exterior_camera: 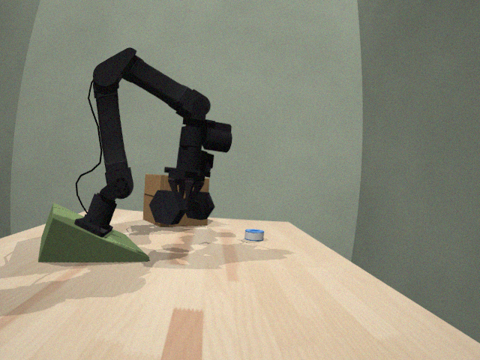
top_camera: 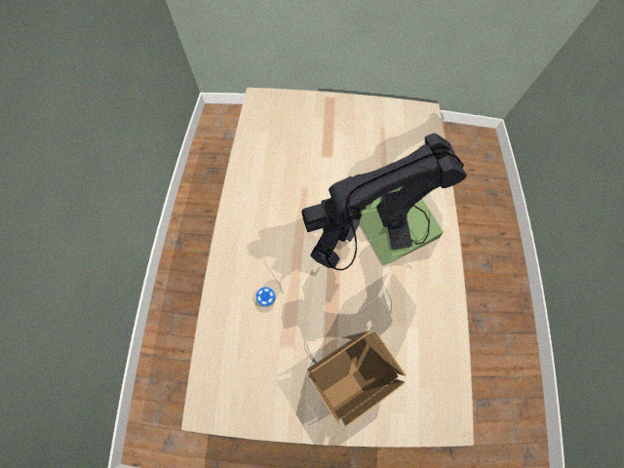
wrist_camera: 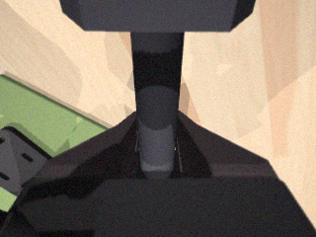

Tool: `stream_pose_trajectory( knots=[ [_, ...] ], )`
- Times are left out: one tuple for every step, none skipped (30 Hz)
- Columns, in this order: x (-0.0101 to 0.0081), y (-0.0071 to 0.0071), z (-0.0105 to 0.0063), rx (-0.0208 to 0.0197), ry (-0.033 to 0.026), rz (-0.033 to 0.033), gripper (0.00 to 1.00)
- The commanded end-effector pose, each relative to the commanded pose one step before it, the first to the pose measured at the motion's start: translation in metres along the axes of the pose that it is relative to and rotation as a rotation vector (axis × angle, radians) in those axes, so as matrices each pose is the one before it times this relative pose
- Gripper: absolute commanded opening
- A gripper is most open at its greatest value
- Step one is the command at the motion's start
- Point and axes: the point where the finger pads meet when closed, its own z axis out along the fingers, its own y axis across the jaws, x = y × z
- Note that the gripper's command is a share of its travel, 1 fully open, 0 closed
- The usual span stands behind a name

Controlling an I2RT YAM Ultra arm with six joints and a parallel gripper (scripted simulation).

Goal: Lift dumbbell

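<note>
The dumbbell (exterior_camera: 167,207) (wrist_camera: 158,101) is black, with two hexagonal heads and a round handle. My gripper (exterior_camera: 188,193) (wrist_camera: 157,118) is shut on the handle at its middle, pointing straight down. In the exterior view both heads hang clear above the table (exterior_camera: 310,290) (top_camera: 282,151), with their shadow below them. The bar looks about level. In the wrist view the handle runs up from between my fingers to the far head (wrist_camera: 158,15). In the top view the arm (top_camera: 393,175) covers most of the dumbbell.
The arm's base stands on a green wedge (top_camera: 428,229) (exterior_camera: 65,240). An open cardboard box (top_camera: 355,377) (exterior_camera: 154,186) lies behind the gripper. A small blue-and-white roll (top_camera: 265,296) (exterior_camera: 254,234) lies on the table to one side.
</note>
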Motion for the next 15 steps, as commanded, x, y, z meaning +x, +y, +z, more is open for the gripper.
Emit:
stream_pose_trajectory(
  knots=[
    [-0.00888,-0.00484,-0.03455,0.04158,-0.06906,-0.00965,0.00],
    [0.00000,0.00002,-0.00135,0.00001,0.00001,-0.00001,0.00],
    [0.00000,0.00000,0.00000,0.00000,0.00000,0.00000,0.00],
    [0.00000,0.00000,0.00000,0.00000,0.00000,0.00000,0.00],
    [-0.00040,0.00044,-0.00123,-0.00094,-0.00072,-0.00285,0.00],
    [0.00021,-0.00020,-0.00117,0.00050,0.00039,0.00145,0.00],
    [0.00020,-0.00019,-0.00107,0.00047,0.00037,0.00138,0.00],
    [0.00001,0.00002,-0.00097,0.00001,0.00001,-0.00001,0.00],
    [0.00000,0.00001,-0.00086,0.00001,0.00001,0.00000,0.00],
    [0.00000,0.00001,-0.00077,0.00001,0.00001,0.00000,0.00],
    [0.00000,0.00001,-0.00068,0.00001,0.00001,0.00000,0.00],
    [-0.00019,0.00021,-0.00058,-0.00044,-0.00034,-0.00135,0.00],
    [-0.00016,0.00018,-0.00050,-0.00039,-0.00030,-0.00119,0.00],
    [0.00003,-0.00002,-0.00043,0.00007,0.00005,0.00018,0.00],
    [0.00007,-0.00007,-0.00036,0.00017,0.00013,0.00050,0.00]
  ],
)
